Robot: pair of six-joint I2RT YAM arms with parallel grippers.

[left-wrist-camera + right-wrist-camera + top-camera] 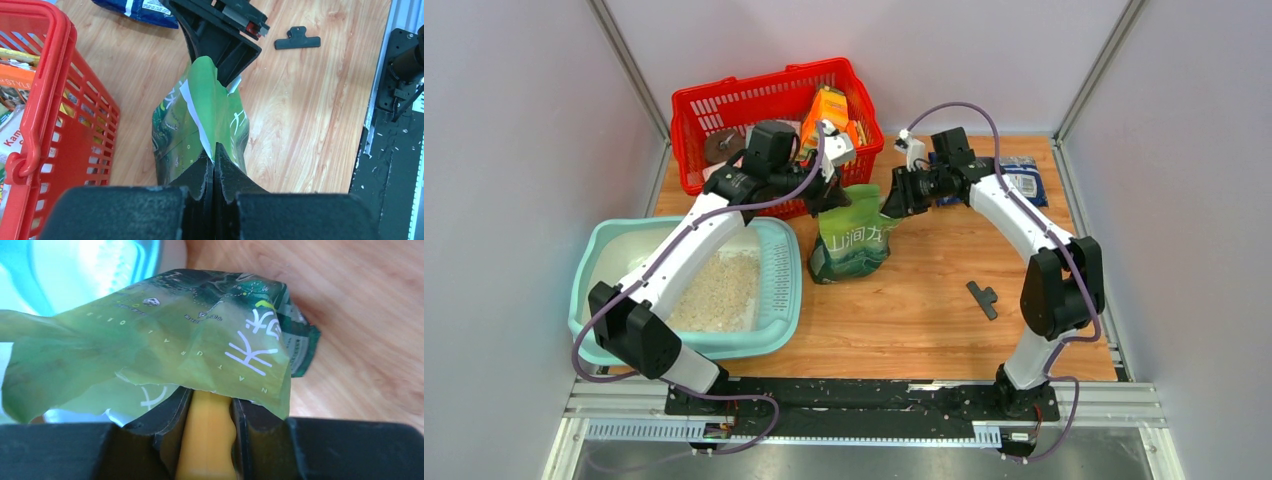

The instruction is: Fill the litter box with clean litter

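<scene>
- At left, litter box (786, 280) is lying lengthwise left-to-right, holding litter (719, 290).
- Left claw (214, 155) is pinching the green bag (852, 245) and right claw is gripping a yellow-orange tool, wrist views showing it.

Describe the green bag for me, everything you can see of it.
The green bag is a glossy, crinkled plastic pouch printed with white characters. It stands upright on the wooden table beside the litter box, its top held up by one claw: the left claw pinches one edge, the right claw holds a yellow-orange tool against the bag.
</scene>
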